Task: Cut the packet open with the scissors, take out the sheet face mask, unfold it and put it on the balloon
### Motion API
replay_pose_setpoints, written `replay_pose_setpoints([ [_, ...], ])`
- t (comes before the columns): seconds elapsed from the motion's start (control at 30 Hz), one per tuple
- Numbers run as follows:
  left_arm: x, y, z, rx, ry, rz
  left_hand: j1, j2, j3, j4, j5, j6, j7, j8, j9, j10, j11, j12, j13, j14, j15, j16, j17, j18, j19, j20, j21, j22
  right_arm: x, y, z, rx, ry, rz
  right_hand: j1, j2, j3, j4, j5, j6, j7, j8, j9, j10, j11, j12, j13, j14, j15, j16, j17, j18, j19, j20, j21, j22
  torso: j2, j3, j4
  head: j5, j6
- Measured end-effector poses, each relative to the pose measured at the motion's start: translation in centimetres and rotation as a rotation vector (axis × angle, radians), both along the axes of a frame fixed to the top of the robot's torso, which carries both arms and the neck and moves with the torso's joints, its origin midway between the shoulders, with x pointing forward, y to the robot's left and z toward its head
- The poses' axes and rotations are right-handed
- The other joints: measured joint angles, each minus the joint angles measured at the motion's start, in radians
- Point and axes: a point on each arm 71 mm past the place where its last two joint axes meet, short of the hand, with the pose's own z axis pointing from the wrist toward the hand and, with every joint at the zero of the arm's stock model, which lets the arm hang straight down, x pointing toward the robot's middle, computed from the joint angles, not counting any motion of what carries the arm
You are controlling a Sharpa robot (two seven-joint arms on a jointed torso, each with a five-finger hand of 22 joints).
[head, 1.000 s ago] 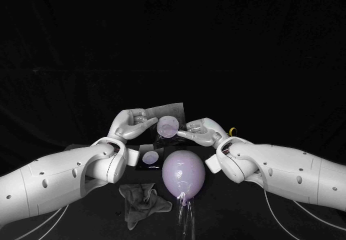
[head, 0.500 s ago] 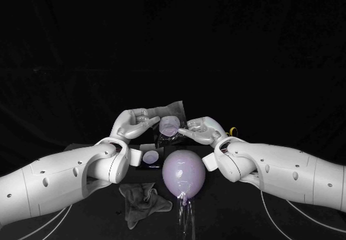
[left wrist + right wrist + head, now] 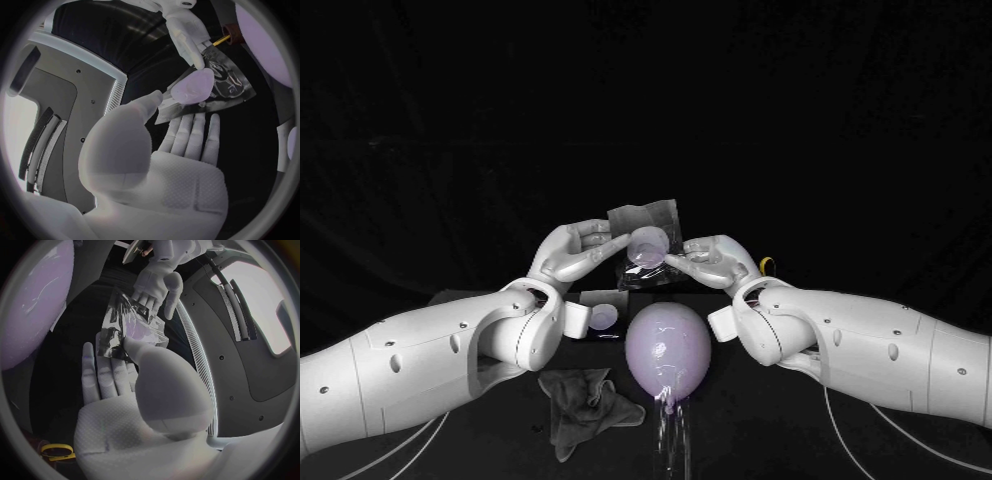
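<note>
A black backdrop stands behind the black worktop [image 3: 747,425], and both arms reach in to meet above its middle. The left hand [image 3: 574,252] is raised with its thumb and fingers opening at one edge of the crinkled, shiny packet [image 3: 643,216], which stands up between the two hands; in the left wrist view the thumb tip presses on the packet [image 3: 228,85] while the fingers [image 3: 187,135] lie spread beneath it. The right hand [image 3: 711,260] meets it from the right, and its fingertips pinch the packet, which has a round, pale lilac disc on its front. In the right wrist view the thumb of the right hand [image 3: 140,405] bears on the packet, though where the lilac ends and the rest of the packet begins is unclear there. The lilac balloon [image 3: 665,345] lies on the worktop nearer than the hands, between the forearms. A crumpled grey cloth [image 3: 581,400] lies near its left. A yellow loop of the scissors [image 3: 763,264] shows just right of the right hand.
</note>
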Motion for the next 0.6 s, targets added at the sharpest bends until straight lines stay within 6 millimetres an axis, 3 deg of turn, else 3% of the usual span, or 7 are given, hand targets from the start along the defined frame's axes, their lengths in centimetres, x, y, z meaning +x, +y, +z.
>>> replay_pose_setpoints([
  [0.1, 0.03, -0.24, -0.1, -0.006, 0.005, -0.022, 0.004, -0.002, -0.032, 0.002, 0.0, -0.043, -0.007, -0.033, -0.02, -0.026, 0.011, 0.0, 0.0, -0.026, 0.011, -0.003, -0.015, -0.005, -0.034, -0.001, -0.031, -0.008, -0.04, 0.0, -0.04, 0.005, 0.001, -0.003, -0.003, 0.0, 0.003, 0.0, 0.0, 0.0, 0.0, 0.002, 0.0, 0.001, -0.001, -0.001, -0.001, 0.0, 0.0, 0.0, 0.001, 0.0, 0.0, 0.0, 0.0, 0.001, 0.0, 0.0, -0.0001, 0.0, 0.002],
  [0.13, 0.06, -0.29, -0.13, -0.007, 0.007, -0.028, 0.013, 0.0, -0.056, 0.003, 0.0, -0.092, -0.013, -0.063, -0.043, -0.049, 0.015, 0.0, 0.0, -0.069, 0.015, -0.003, -0.038, -0.016, -0.072, -0.001, -0.059, -0.013, -0.06, 0.01, -0.04, 0.007, 0.002, -0.004, -0.008, 0.0, 0.005, -0.002, 0.0, 0.0, 0.0, 0.002, 0.0, 0.001, -0.001, -0.001, -0.001, 0.0, 0.0, 0.0, 0.001, 0.0, 0.0, 0.0, 0.0, 0.001, 0.0, -0.0002, -0.0002, 0.0, 0.002],
  [0.2, 0.18, -0.32, -0.22, -0.009, 0.011, -0.036, 0.04, 0.021, -0.123, 0.008, 0.0, -0.131, -0.021, -0.095, -0.067, -0.076, 0.016, 0.0, 0.0, -0.135, 0.02, -0.003, -0.086, -0.017, -0.117, -0.004, -0.099, -0.017, -0.11, 0.03, -0.04, 0.01, 0.003, -0.003, -0.011, 0.0, 0.007, -0.004, 0.0, 0.0, 0.0, 0.002, 0.0, 0.004, -0.004, -0.001, -0.001, 0.0, 0.0, 0.0, 0.001, 0.0, 0.0, 0.0, 0.0, 0.001, 0.0, -0.0003, -0.0003, 0.001, 0.003],
  [0.33, 0.42, -0.33, -0.36, -0.013, 0.017, -0.043, 0.077, 0.049, -0.204, 0.016, 0.0, -0.151, -0.026, -0.116, -0.086, -0.103, 0.003, 0.0, 0.0, -0.177, 0.024, -0.007, -0.128, -0.016, -0.132, -0.001, -0.125, -0.017, -0.22, 0.16, -0.04, 0.014, 0.003, 0.002, -0.017, -0.001, 0.007, -0.004, 0.0, -0.001, 0.0, 0.007, 0.001, 0.012, -0.012, -0.007, -0.002, 0.0, 0.0, -0.006, 0.002, -0.001, 0.0, 0.0, 0.0, 0.002, 0.001, -0.0005, -0.0004, 0.0, 0.003],
  [0.47, 0.61, -0.51, -0.49, -0.019, 0.026, -0.049, 0.118, 0.083, -0.298, 0.03, 0.0, -0.183, -0.028, -0.147, -0.108, -0.136, 0.004, 0.0, 0.001, -0.212, 0.026, -0.007, -0.167, -0.015, -0.139, -0.001, -0.143, -0.019, -0.36, 0.31, -0.03, 0.016, 0.003, 0.009, -0.023, 0.001, 0.017, -0.014, 0.0, -0.006, -0.001, 0.008, 0.014, 0.014, -0.014, -0.007, -0.001, 0.0, 0.0, -0.006, 0.004, -0.002, 0.002, -0.002, 0.0, 0.003, 0.001, -0.0007, -0.0004, -0.001, 0.003],
  [0.53, 0.71, -0.58, -0.55, -0.023, 0.031, -0.051, 0.135, 0.099, -0.341, 0.039, 0.0, -0.197, -0.03, -0.159, -0.118, -0.152, 0.002, 0.0, 0.001, -0.235, 0.024, -0.011, -0.186, -0.001, -0.144, -0.001, -0.147, -0.019, -0.41, 0.38, -0.02, 0.017, 0.003, 0.013, -0.027, 0.0, 0.022, -0.019, 0.0, -0.007, 0.0, 0.008, 0.014, 0.014, -0.014, -0.007, -0.001, 0.0, 0.0, -0.006, 0.004, -0.007, 0.003, -0.004, 0.0, 0.004, 0.001, -0.001, -0.0003, -0.001, 0.003],
  [0.6, 0.84, -0.66, -0.63, -0.027, 0.039, -0.053, 0.161, 0.111, -0.392, 0.052, 0.0, -0.216, -0.03, -0.173, -0.128, -0.173, -0.002, 0.0, 0.001, -0.252, 0.02, -0.011, -0.203, 0.001, -0.146, -0.001, -0.152, -0.019, -0.44, 0.45, -0.02, 0.018, 0.002, 0.017, -0.029, -0.003, 0.022, -0.019, 0.0, -0.007, 0.0, 0.008, 0.015, 0.017, -0.017, -0.007, -0.001, 0.0, 0.0, -0.006, 0.004, -0.007, 0.003, -0.003, 0.0, 0.004, 0.001, -0.0011, -0.0002, -0.001, 0.003],
])
